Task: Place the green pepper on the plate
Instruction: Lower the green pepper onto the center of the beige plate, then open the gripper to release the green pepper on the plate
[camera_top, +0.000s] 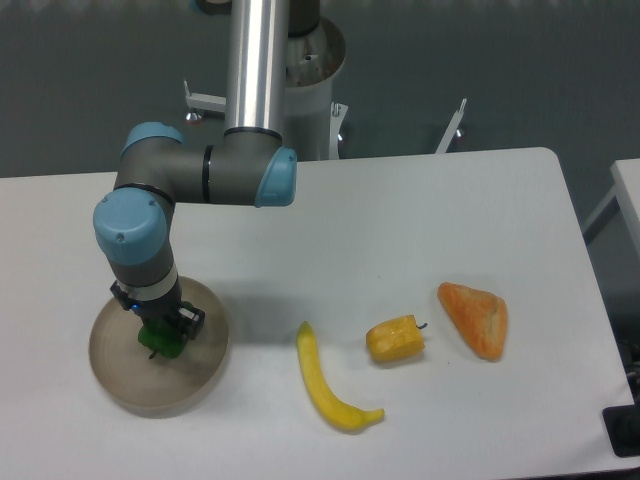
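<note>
The white bench (400, 230) is smooth and matte, with a rounded far-right corner; a broad bare stretch runs across its middle and back, and the food sits toward the front. The arm (190, 180), grey with pale-blue joint caps, bends down over the front-left area. There the plate (205, 365), a round beige-tan disc with a low rim, lies near the front edge. Over it the jaws (160, 335) are closed on the green pepper (160, 341), a small glossy dark-green lump just above or touching the plate; which, I cannot tell. Well to the right lie a long curved yellow item (325, 382), a rough orange wedge (475, 318) and a blocky yellow pepper (394, 340)
</note>
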